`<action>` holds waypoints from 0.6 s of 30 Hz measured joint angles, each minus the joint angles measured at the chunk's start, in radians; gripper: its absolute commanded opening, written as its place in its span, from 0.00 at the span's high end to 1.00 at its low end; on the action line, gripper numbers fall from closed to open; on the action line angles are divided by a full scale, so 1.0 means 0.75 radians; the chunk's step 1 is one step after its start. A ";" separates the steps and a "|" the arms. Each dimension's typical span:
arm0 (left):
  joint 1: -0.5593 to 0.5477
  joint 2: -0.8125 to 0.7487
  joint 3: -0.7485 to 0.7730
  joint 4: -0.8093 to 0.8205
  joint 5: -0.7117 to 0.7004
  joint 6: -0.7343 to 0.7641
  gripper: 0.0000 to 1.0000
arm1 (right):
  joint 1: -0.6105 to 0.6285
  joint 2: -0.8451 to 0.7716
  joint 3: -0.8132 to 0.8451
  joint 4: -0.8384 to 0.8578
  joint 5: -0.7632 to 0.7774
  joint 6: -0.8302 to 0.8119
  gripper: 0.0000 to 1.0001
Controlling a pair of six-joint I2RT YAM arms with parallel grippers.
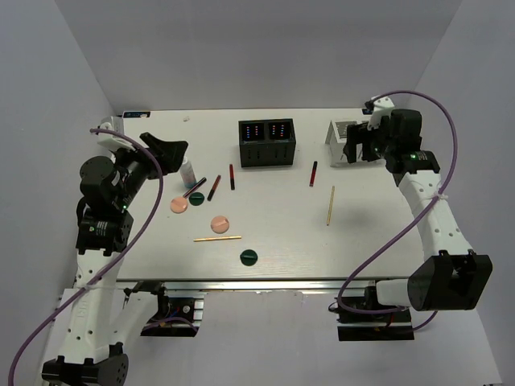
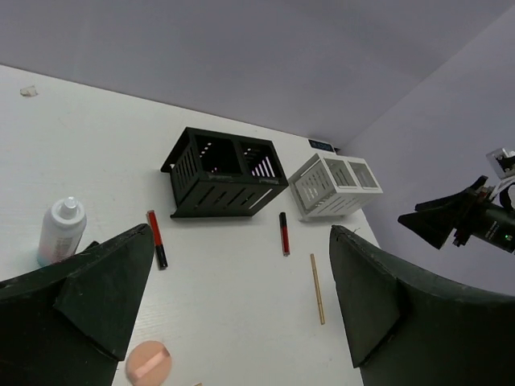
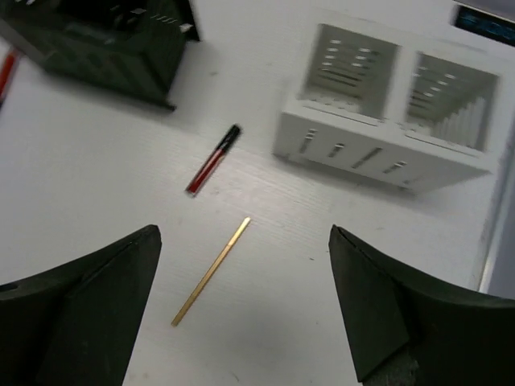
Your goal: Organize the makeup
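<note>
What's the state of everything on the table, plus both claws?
left claw, open, empty
right claw, open, empty
black box, upright, nothing visible inside
white box, upright, both compartments empty
white bottle, standing, capped
pencils, lying flat, outside both boxes
tan sticks, lying flat, outside both boxes
discs, lying flat, outside both boxes
</note>
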 measured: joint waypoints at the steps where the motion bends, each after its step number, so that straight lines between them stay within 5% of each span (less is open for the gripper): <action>1: 0.000 0.002 -0.004 -0.003 0.002 -0.005 0.02 | 0.000 0.000 0.000 -0.010 -0.073 -0.051 0.11; 2: 0.000 0.004 -0.005 -0.010 0.002 -0.010 0.02 | 0.005 -0.001 0.000 -0.030 -0.176 -0.121 0.11; 5: 0.000 0.020 -0.006 -0.031 0.000 -0.030 0.26 | 0.089 -0.001 -0.002 -0.108 -0.399 -0.352 0.11; 7: 0.001 0.041 -0.006 -0.048 -0.007 -0.039 0.61 | 0.229 -0.001 -0.017 -0.139 -0.460 -0.481 0.11; 9: 0.001 0.070 -0.005 -0.078 -0.023 -0.026 0.80 | 0.375 -0.001 -0.044 -0.161 -0.528 -0.577 0.11; 10: 0.001 0.089 -0.005 -0.104 -0.041 -0.022 0.80 | 0.427 0.001 -0.053 -0.174 -0.560 -0.601 0.11; 12: 0.001 0.125 -0.005 -0.164 -0.081 -0.003 0.63 | 0.489 0.004 -0.058 -0.181 -0.605 -0.611 0.17; 13: 0.001 0.143 -0.005 -0.196 -0.101 0.017 0.27 | 0.497 0.008 -0.057 -0.175 -0.623 -0.613 0.23; 14: 0.001 0.162 -0.005 -0.236 -0.127 0.037 0.12 | 0.497 0.013 -0.056 -0.173 -0.637 -0.608 0.29; 16: 0.001 0.194 -0.010 -0.311 -0.184 0.055 0.02 | 0.493 0.033 -0.055 -0.159 -0.646 -0.602 0.56; 17: 0.001 0.204 -0.018 -0.335 -0.207 0.065 0.02 | 0.490 0.040 -0.055 -0.153 -0.645 -0.601 0.87; 18: 0.001 0.207 -0.032 -0.344 -0.224 0.072 0.02 | 0.489 0.048 -0.055 -0.144 -0.645 -0.597 0.97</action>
